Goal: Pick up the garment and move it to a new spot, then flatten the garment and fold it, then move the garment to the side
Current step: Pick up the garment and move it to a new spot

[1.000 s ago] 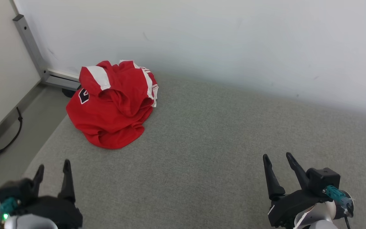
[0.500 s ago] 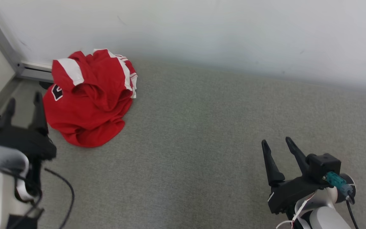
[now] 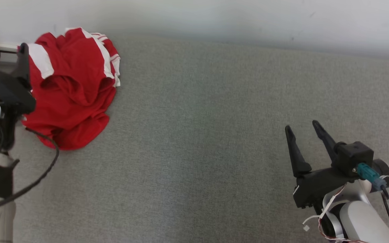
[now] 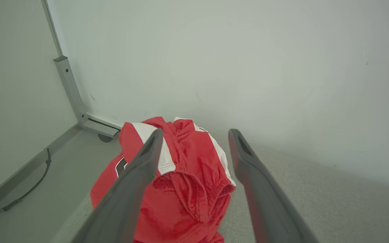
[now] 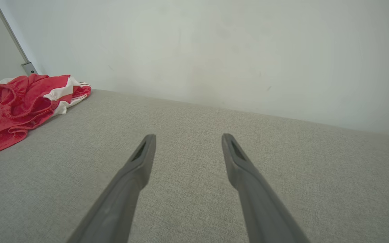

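My left pincer (image 4: 194, 135) gapes wide and empty beside the crumpled red garment (image 3: 73, 94) — soft knit, white stripes, gathered elastic waistband, black patch unreadable — at the grey woven worktop's (image 3: 198, 135) far-left corner. My right pincer (image 3: 301, 125) gapes empty too.

The garment (image 3: 73, 91) is bright red, with broad white bands and thin white stripes along one edge. A black patch (image 4: 120, 166) edged in white shows on it. The desk (image 3: 198, 135) has a light grey, finely flecked woven cover. The wall (image 3: 214, 17) is pale off-white with a few faint dark marks. The left gripper (image 4: 196, 133) and right gripper (image 3: 302, 125) are black, their jaws dark grey seen close. The right one carries a teal plug (image 3: 363, 168), and its forearm (image 3: 363, 219) is silver-white. The post (image 4: 68, 87) is silver-grey and the cable (image 4: 29, 190) black.
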Motion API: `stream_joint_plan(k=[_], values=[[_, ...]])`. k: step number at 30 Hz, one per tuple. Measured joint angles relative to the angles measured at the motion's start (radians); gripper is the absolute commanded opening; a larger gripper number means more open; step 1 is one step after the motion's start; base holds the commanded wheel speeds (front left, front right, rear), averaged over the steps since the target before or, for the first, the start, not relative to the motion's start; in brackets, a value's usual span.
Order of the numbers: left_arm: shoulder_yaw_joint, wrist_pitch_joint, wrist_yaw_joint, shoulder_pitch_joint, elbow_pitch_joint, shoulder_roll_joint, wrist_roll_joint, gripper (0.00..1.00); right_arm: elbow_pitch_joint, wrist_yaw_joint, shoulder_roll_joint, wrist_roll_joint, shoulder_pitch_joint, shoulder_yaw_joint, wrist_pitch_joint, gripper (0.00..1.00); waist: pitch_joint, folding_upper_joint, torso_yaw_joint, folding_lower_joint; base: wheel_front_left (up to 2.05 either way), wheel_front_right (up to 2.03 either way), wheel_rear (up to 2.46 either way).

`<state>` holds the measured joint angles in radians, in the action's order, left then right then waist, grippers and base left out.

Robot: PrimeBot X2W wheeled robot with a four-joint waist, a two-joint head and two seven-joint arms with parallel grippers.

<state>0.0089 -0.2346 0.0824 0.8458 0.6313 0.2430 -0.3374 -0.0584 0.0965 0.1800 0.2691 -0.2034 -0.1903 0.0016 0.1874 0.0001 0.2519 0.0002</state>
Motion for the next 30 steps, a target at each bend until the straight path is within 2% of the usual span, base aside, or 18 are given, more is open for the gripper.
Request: stream_joint_plan(k=[5, 13, 24, 30], values=[[-0.003, -0.043, 0.007, 0.066, 0.09, 0.009, -0.009, 1.0, 0.011, 0.0, 0.009, -0.01, -0.019, -0.005, 0.018, 1.0, 0.042, 0.0001, -0.012, 0.0001, 0.0, 0.0, 0.0], [0.016, -0.115, 0.023, 0.195, 0.249, 0.074, -0.032, 1.0, 0.035, 0.0, 0.014, -0.03, -0.065, -0.013, 0.043, 1.0, 0.118, 0.0, -0.047, 0.0001, 0.0, 0.0, 0.0], [-0.019, -0.152, 0.033, 0.276, 0.385, 0.081, -0.039, 1.0, 0.067, 0.002, 0.033, -0.044, -0.074, 0.002, 0.06, 1.0, 0.205, 0.0001, -0.09, 0.0, 0.0, 0.0, 0.0], [-0.071, -0.175, 0.034, 0.276, 0.458, 0.08, 0.01, 1.0, 0.078, 0.005, 0.035, -0.051, -0.078, 0.005, 0.065, 1.0, 0.239, 0.0001, -0.099, 0.0, 0.0, 0.0, 0.0]])
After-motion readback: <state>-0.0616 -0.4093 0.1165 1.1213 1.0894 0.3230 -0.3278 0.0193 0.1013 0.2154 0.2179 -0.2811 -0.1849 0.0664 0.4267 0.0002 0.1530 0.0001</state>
